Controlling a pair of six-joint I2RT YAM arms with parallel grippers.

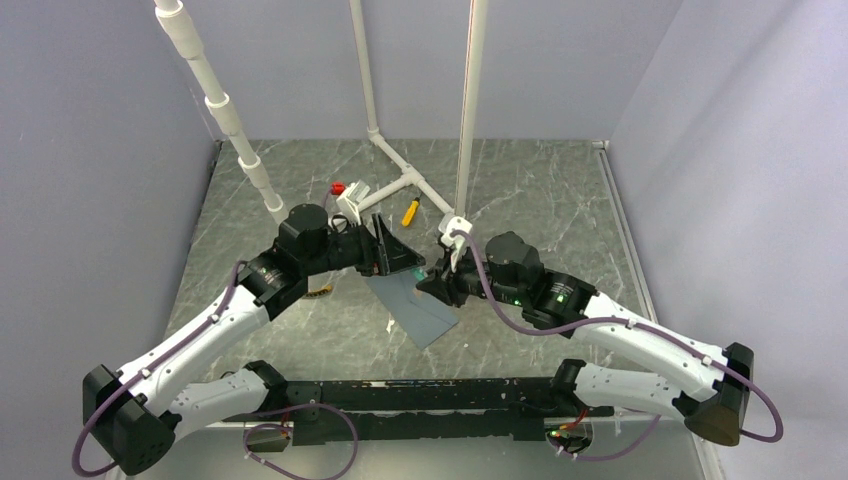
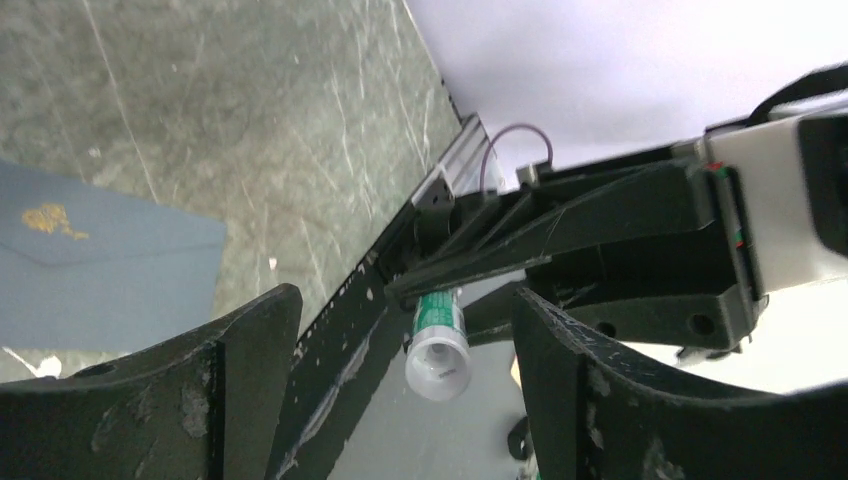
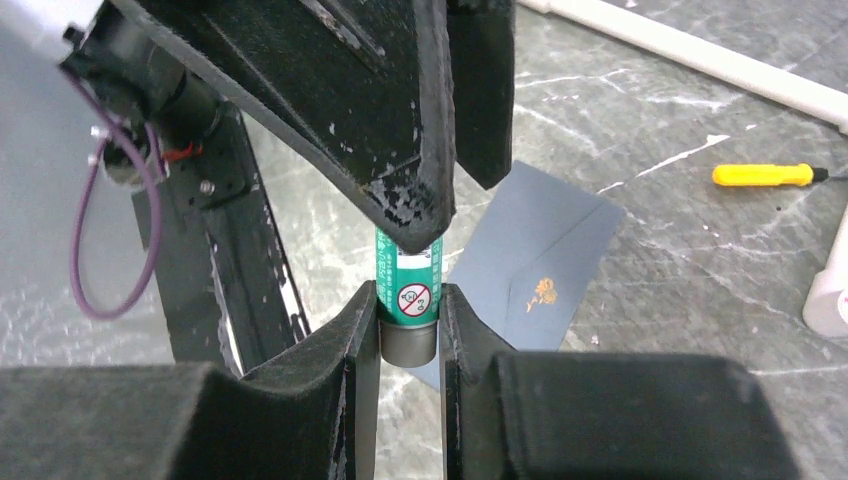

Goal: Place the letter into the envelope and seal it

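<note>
Envelope (image 1: 420, 310) lies flat; right end effector (image 3: 410, 300) grips glue stick (image 2: 437, 345), left end effector (image 2: 402, 293) open.

I see the left gripper (image 1: 408, 262) and right gripper (image 1: 433, 284) tip to tip over the envelope (image 1: 425, 314) mid-table, a green tube (image 1: 421, 272) between them.

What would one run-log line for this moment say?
right claw: shut on glue stick | left claw: open | envelope: flat on table | letter: not seen
</note>
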